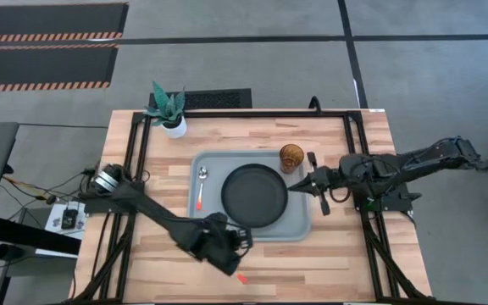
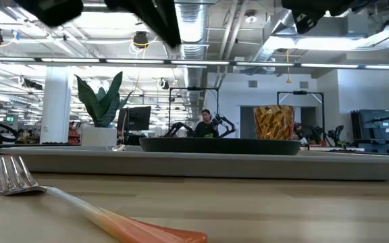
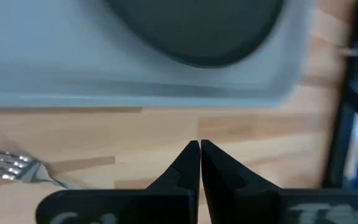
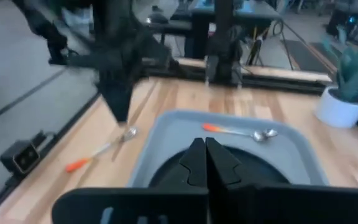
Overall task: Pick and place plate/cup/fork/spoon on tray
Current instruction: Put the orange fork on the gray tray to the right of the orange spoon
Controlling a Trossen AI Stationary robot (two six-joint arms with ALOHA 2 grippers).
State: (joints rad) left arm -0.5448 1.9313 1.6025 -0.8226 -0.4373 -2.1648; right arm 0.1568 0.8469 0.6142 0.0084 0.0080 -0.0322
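The black plate (image 1: 254, 196) lies in the middle of the pale grey-blue tray (image 1: 214, 163). The amber cup (image 1: 291, 157) stands in the tray's far right corner. The spoon (image 1: 202, 186) lies along the tray's left side. The fork (image 2: 80, 206) lies on the wood near the table's front edge, its head (image 3: 11, 167) toward the left and its red handle tip (image 1: 242, 277) toward the right. My left gripper (image 3: 199, 146) is shut and hovers over the wood between the fork and the tray's near rim. My right gripper (image 1: 295, 185) is shut and empty over the plate's right edge.
A white pot with a green plant (image 1: 169, 110) stands at the table's far left. Black frame rails (image 1: 138, 152) run along both table sides. Bare wood lies left of the tray and along the front edge. A person shows far off in the room (image 2: 206, 121).
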